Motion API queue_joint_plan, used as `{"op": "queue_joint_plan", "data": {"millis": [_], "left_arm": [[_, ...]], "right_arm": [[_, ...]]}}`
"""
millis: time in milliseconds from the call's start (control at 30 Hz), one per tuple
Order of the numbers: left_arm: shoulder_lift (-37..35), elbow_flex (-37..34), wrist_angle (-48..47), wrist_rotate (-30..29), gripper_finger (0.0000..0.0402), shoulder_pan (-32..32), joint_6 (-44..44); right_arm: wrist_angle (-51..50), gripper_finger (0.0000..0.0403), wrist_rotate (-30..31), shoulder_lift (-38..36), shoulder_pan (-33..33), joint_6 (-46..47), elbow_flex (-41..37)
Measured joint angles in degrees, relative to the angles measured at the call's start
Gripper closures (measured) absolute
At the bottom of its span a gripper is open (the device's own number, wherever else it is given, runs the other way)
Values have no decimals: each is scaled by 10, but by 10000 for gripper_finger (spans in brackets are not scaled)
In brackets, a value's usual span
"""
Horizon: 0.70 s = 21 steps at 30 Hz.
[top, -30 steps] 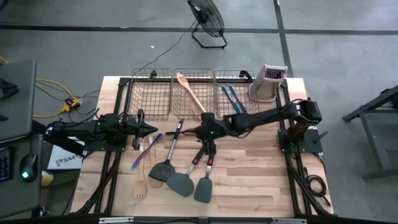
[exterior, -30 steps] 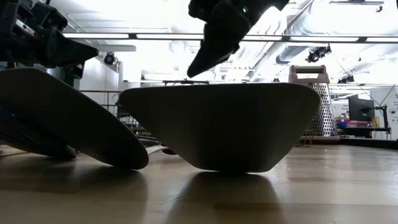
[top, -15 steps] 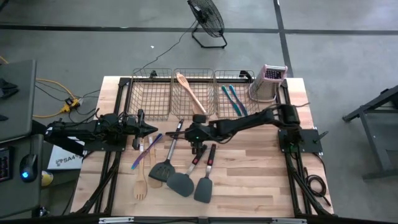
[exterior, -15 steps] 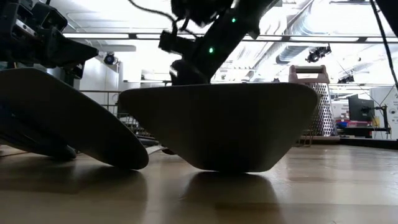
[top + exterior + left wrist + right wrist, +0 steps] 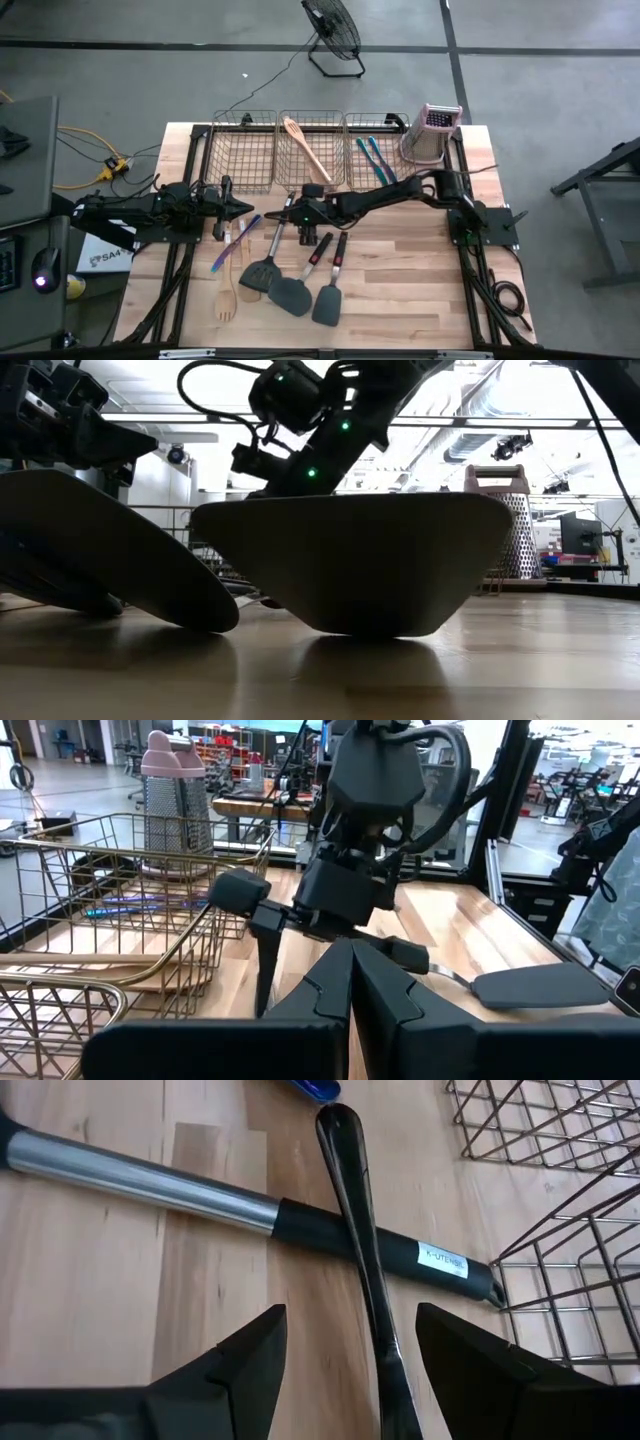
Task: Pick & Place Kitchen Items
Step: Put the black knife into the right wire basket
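progress: partly done, my read. Middle basket (image 5: pixel 312 140) holds a wooden fork and another wooden utensil; the basket (image 5: pixel 377 142) between it and the grater (image 5: pixel 432 132) holds two slim teal/blue pieces (image 5: pixel 374 157). Third basket (image 5: pixel 243 150), on the far side of the middle one from the grater, looks empty.
left to do: most utensils lie on the bench (image 5: pixel 420 290) in front of the middle basket: three dark grey spatulas (image 5: pixel 292 293), a wooden fork (image 5: pixel 225 300), a purple-blue slim piece (image 5: pixel 232 243).
right end effector (image 5: pixel 303 212): low over the bench just in front of the middle basket, fingers spread wide, nothing held. In the right wrist view a slim glossy black handle (image 5: pixel 362 1260) runs between them, not yet gripped.
crossing: that black handle lies over a steel-and-black handle (image 5: pixel 250 1208) with a small white label. Judgement: a pinch here may disturb both.
left end effector (image 5: pixel 240 207): parked beside the empty basket's front corner, fingers closed together, empty.
materials: bench is pale butcher-block wood, smooth. Baskets are thin wire mesh, brassy. Spatula heads are matte, broad, flat with rounded corners. Steel shaft is brushed round tube.
grater: upright metal, pinkish top, not a task item.
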Motion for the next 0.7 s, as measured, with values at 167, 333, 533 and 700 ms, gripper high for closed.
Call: {"op": "queue_joint_plan", "data": {"millis": [167,333,533,700], "left_arm": [[0,0,0,0,398,0,0],[0,0,0,0,398,0,0],[0,0,0,0,398,0,0],[0,0,0,0,398,0,0]], "right_arm": [[8,186,2,8,-3,-4,1],[14,186,17,17,-4,-10,1],[19,186,43,21,-4,-8,1],[19,186,44,23,-4,-17,0]]}}
